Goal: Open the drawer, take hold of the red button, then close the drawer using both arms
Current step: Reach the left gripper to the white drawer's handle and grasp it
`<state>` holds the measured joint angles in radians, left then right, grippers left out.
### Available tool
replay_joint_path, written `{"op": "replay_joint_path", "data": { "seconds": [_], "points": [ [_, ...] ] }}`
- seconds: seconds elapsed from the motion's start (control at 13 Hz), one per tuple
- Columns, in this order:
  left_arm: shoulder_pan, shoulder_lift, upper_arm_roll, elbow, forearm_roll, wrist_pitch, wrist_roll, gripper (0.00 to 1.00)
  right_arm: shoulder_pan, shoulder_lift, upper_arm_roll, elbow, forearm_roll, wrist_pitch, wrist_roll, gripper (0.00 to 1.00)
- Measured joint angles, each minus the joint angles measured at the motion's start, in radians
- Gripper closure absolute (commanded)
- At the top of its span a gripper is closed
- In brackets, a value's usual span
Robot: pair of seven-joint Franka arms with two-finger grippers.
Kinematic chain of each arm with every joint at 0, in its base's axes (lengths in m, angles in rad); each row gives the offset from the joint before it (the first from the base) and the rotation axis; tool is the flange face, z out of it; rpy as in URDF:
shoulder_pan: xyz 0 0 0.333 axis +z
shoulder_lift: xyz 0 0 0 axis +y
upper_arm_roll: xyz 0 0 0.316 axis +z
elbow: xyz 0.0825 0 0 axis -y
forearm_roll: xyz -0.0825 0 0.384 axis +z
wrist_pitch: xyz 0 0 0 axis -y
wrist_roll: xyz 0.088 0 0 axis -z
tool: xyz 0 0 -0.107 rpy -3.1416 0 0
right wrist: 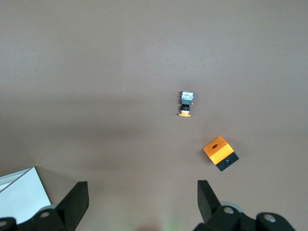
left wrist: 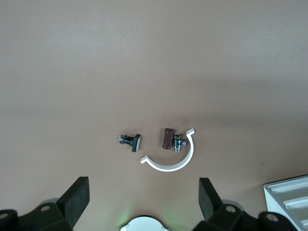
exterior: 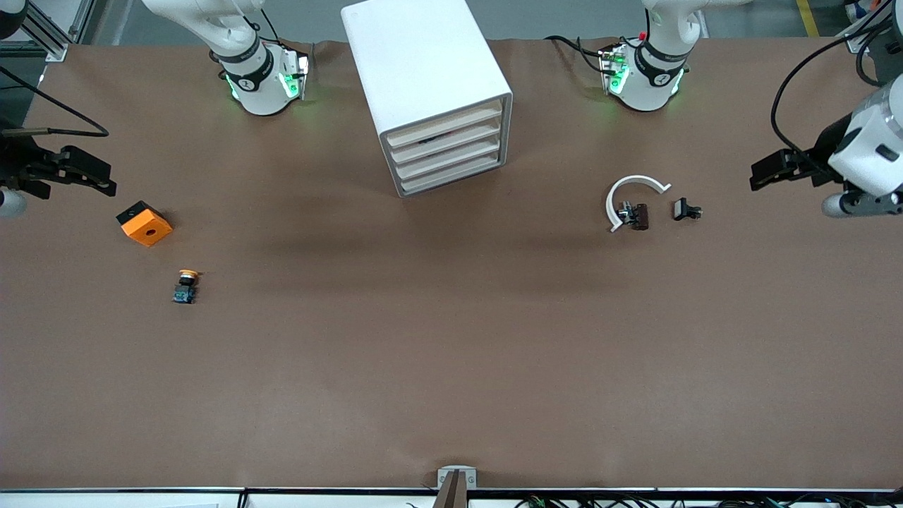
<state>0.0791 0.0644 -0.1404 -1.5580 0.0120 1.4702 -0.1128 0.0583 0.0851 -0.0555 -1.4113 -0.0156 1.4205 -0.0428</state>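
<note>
A white cabinet (exterior: 423,63) stands mid-table near the arms' bases, and its four stacked drawers (exterior: 448,148) are all pushed in. The button with the red cap is hidden from every view. My left gripper (exterior: 760,175) hangs open and empty over the left arm's end of the table; from its wrist the fingers (left wrist: 77,197) spread wide above the table (left wrist: 144,72), with small parts just beyond them and a cabinet corner (left wrist: 288,192) at the edge. My right gripper (exterior: 104,180) hovers open and empty over the right arm's end, above the orange cube. Its fingers (right wrist: 207,197) also stand wide apart.
An orange cube (exterior: 144,223) (right wrist: 220,153) and a yellow-orange-capped button (exterior: 185,286) (right wrist: 186,104) lie toward the right arm's end. Toward the left arm's end lie a white curved piece (exterior: 631,194) (left wrist: 173,161), a brown-and-metal part (exterior: 635,215) and a small black part (exterior: 686,209).
</note>
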Motion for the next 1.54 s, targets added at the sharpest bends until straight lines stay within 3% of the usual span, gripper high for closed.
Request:
{"op": "replay_joint_path", "data": {
  "seconds": [0.38, 1.0, 1.31, 1.54],
  "points": [
    [-0.027, 0.103, -0.024, 0.018, -0.004, 0.012, -0.163, 0.00, 0.000, 0.001, 0.000, 0.000, 0.000, 0.000, 0.000, 0.00],
    [-0.206, 0.305, -0.044, 0.014, -0.010, 0.076, -0.791, 0.00, 0.001, 0.003, 0.001, 0.000, 0.000, 0.000, 0.000, 0.00],
    [-0.279, 0.419, -0.045, 0.015, -0.113, 0.082, -1.051, 0.00, 0.001, 0.004, 0.001, 0.000, 0.000, 0.000, 0.000, 0.00],
    [-0.318, 0.460, -0.045, 0.015, -0.129, 0.081, -1.240, 0.00, 0.001, 0.004, 0.001, 0.000, 0.000, 0.000, 0.000, 0.00]
  ]
}}
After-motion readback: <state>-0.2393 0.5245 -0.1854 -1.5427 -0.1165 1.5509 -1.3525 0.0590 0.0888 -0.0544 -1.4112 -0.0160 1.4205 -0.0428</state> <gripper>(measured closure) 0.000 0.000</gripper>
